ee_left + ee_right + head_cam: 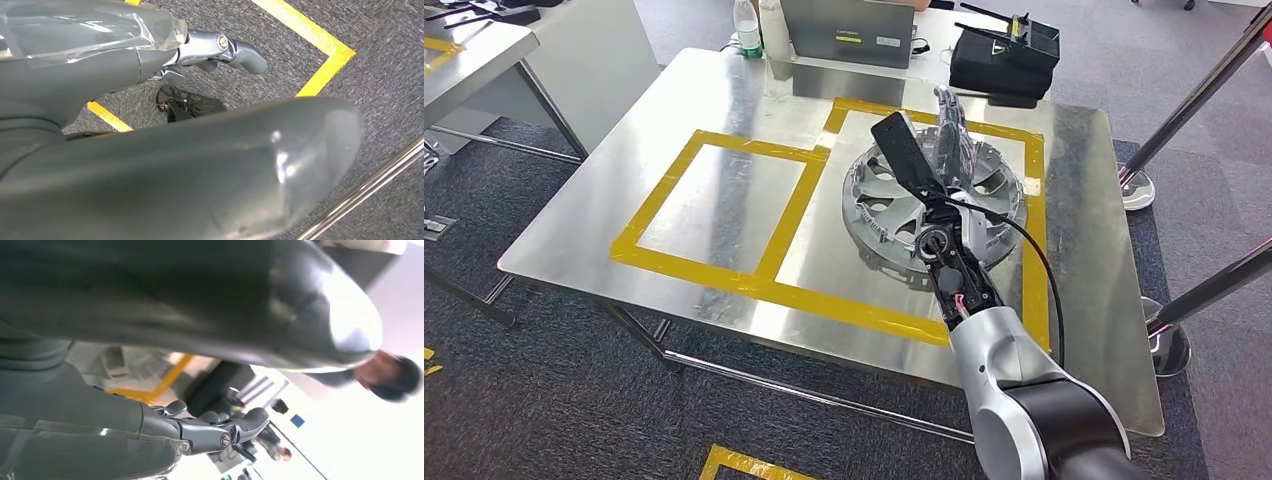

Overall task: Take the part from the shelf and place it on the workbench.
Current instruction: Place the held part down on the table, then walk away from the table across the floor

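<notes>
Workbench [674,120] bears part [894,215].

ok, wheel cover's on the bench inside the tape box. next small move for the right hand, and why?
Probably lift the right hand straight up and draw it back. The wheel cover already lies flat on the workbench inside the right yellow tape square, and the fingers look spread above its far side rather than gripping, so it seems placed.

We see the part [929,200] lying on the workbench [724,100] inside the right taped box [1032,215], with the right hand [949,135] over its far side. Behind it sit a case [1004,55] and a bottle [746,28].
</notes>
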